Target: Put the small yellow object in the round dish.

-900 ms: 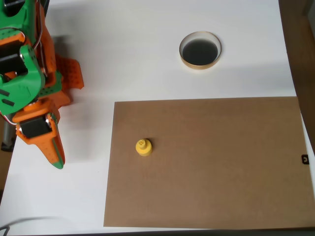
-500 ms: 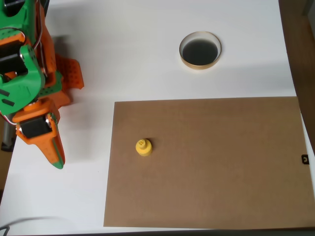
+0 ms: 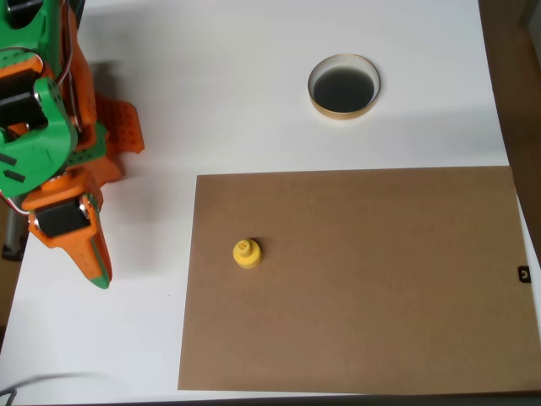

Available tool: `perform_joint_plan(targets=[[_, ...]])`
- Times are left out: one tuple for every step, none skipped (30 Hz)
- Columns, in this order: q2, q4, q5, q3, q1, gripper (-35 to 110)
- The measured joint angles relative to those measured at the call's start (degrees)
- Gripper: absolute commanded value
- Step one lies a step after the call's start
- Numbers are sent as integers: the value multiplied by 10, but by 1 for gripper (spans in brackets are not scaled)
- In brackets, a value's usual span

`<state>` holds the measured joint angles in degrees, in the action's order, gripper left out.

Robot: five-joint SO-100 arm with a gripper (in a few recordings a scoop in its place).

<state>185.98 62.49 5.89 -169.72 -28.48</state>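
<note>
Overhead view: yellow piece point(image 3: 247, 253), round base with narrower knob, upright on brown mat point(image 3: 380, 288); dish point(image 3: 343, 86) well apart; pincer point(image 3: 95, 269) clenched, empty.

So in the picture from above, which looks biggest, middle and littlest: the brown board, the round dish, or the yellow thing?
Biggest to littlest in the overhead view:
1. The brown board, biggest by far.
2. The round dish.
3. The small yellow object, much smaller than the dish.
</note>
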Motion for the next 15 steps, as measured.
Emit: perform_joint_plan(targets=[[0, 2, 4, 4, -1, 0], [0, 2, 4, 10, -1, 0], [0, 2, 3, 15, -3, 0], [0, 2, -1, 19, -8, 1], [0, 2, -11, 21, -14, 4], [4, 2, -20, 24, -25, 6], [9, 2, -28, 27, -35, 8], [15, 2, -38, 30, -47, 10], [21, 2, -46, 32, -61, 12], [25, 2, -48, 33, -73, 13], [26, 2, -47, 33, -83, 15], [27, 1, -40, 33, -90, 17], [28, -2, -30, 35, -97, 18], [28, -3, -23, 39, -105, 18], [27, -4, -16, 40, -110, 18]])
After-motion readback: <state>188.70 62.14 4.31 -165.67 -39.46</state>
